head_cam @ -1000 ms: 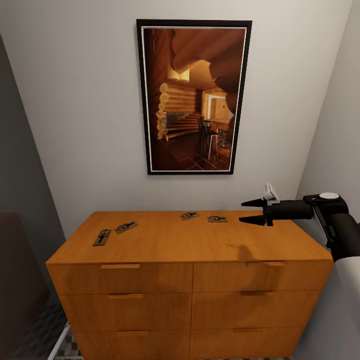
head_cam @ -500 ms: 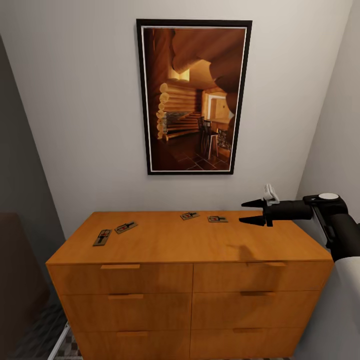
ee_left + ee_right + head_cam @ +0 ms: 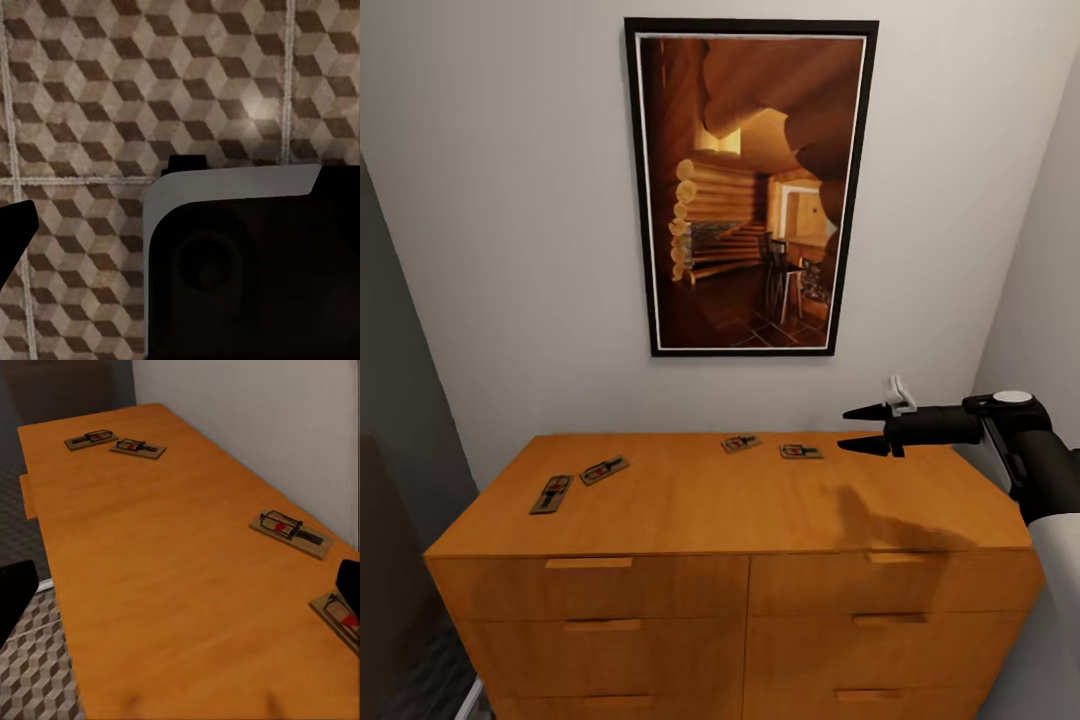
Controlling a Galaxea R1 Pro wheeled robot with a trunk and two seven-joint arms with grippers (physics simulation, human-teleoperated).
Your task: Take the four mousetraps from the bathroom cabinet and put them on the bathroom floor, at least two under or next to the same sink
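All 4 mousetraps lie flat on the top of the cabinet (image 3: 730,500), whose drawers are closed. 2 sit near its left end, one (image 3: 550,493) just ahead of the other (image 3: 604,469). 2 more (image 3: 740,443) (image 3: 800,451) lie near the back edge below the framed picture (image 3: 750,190). The right gripper (image 3: 863,428) hovers over the cabinet's right end, fingers apart and empty. The left gripper's state cannot be told; its wrist view shows the cube-patterned bathroom floor (image 3: 150,90).
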